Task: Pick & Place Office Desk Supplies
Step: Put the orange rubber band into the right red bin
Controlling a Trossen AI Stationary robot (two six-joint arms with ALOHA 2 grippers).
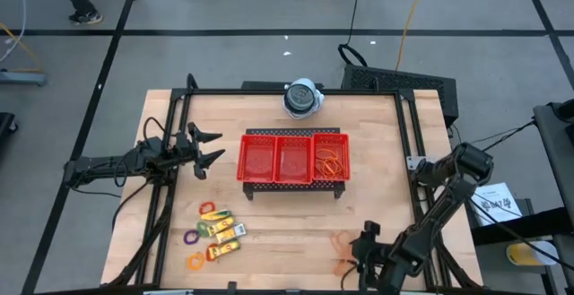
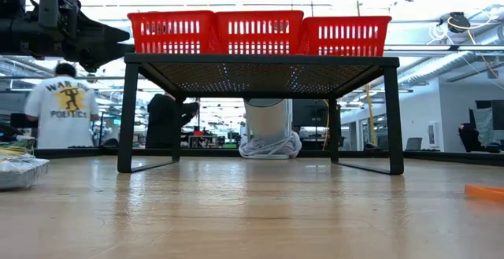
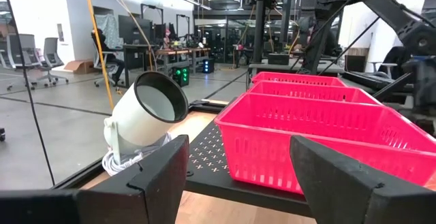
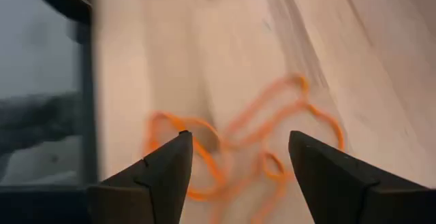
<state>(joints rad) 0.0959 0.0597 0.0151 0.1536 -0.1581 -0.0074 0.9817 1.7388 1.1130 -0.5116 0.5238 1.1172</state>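
Loose orange rubber bands (image 1: 342,250) lie flat on the wood near the table's near edge, and in the right wrist view the rubber bands (image 4: 272,125) show ahead of the fingers. My right gripper (image 1: 356,252) (image 4: 238,139) hovers over them, open, touching nothing. More rubber bands (image 1: 329,162) lie in the right compartment of the red tray (image 1: 293,135). Yellow packets (image 1: 224,230) and coloured rings (image 1: 199,237) lie at the near left. My left gripper (image 1: 215,148) (image 3: 238,146) is open, in the air just left of the tray.
The red tray (image 2: 260,31) stands on a black mesh stand (image 2: 260,61) at mid-table. A round white-grey device (image 1: 303,98) (image 3: 146,112) sits by the far edge behind it. Black frame rails run along the table's sides. People stand in the room beyond.
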